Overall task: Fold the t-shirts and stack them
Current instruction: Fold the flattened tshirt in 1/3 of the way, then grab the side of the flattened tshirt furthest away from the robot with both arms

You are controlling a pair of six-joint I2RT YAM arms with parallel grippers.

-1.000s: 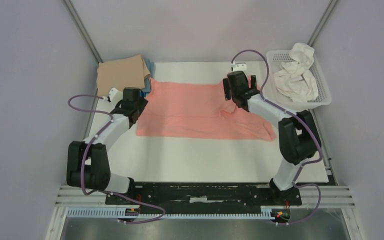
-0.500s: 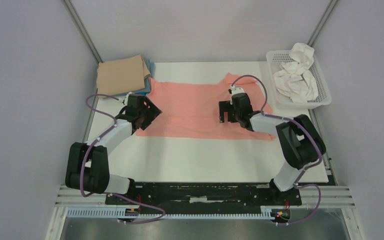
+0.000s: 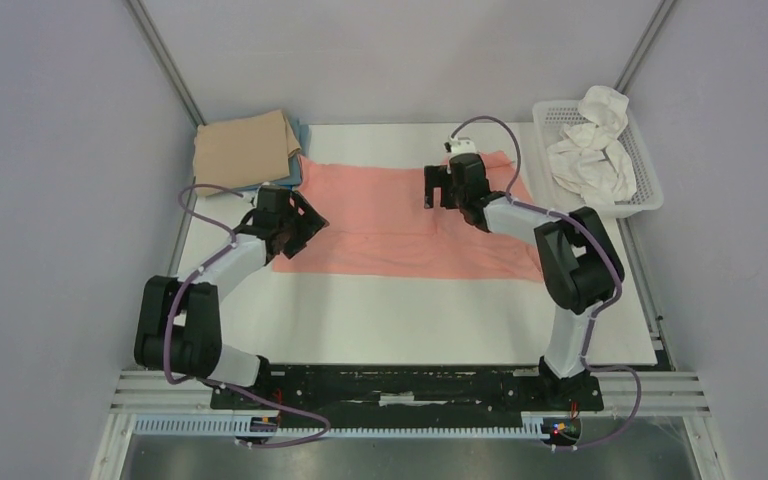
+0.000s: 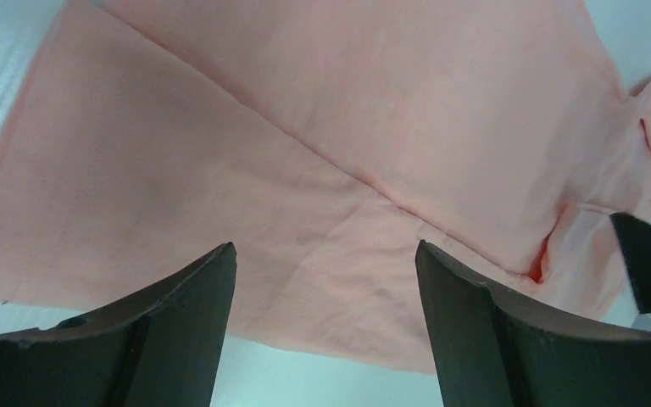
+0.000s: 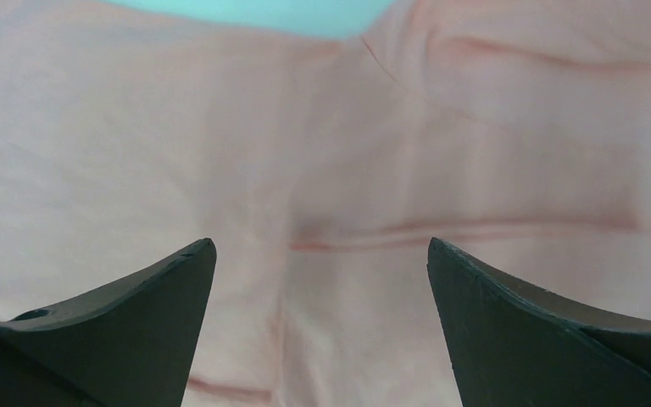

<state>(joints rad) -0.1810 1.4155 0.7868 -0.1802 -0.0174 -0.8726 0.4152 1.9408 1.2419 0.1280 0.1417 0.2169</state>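
The salmon-pink t-shirt (image 3: 390, 215) lies spread flat across the middle of the table, folded lengthwise. It fills the left wrist view (image 4: 322, 144) and the right wrist view (image 5: 322, 170). My left gripper (image 3: 305, 222) is open and empty over the shirt's left edge. My right gripper (image 3: 435, 188) is open and empty over the shirt's upper right part. The folded tan t-shirt (image 3: 245, 150) lies at the back left on the blue t-shirt (image 3: 295, 170), of which only an edge shows.
A white mesh basket (image 3: 640, 165) holding crumpled white cloth (image 3: 592, 160) stands at the back right. Metal frame posts rise at both back corners. The white table (image 3: 410, 320) runs bare between the shirt and the arm bases.
My right gripper swung out over the shirt's middle, then back up toward its upper right. My left gripper moved down and right onto the shirt's left edge. The shirt lies slightly flatter at right.
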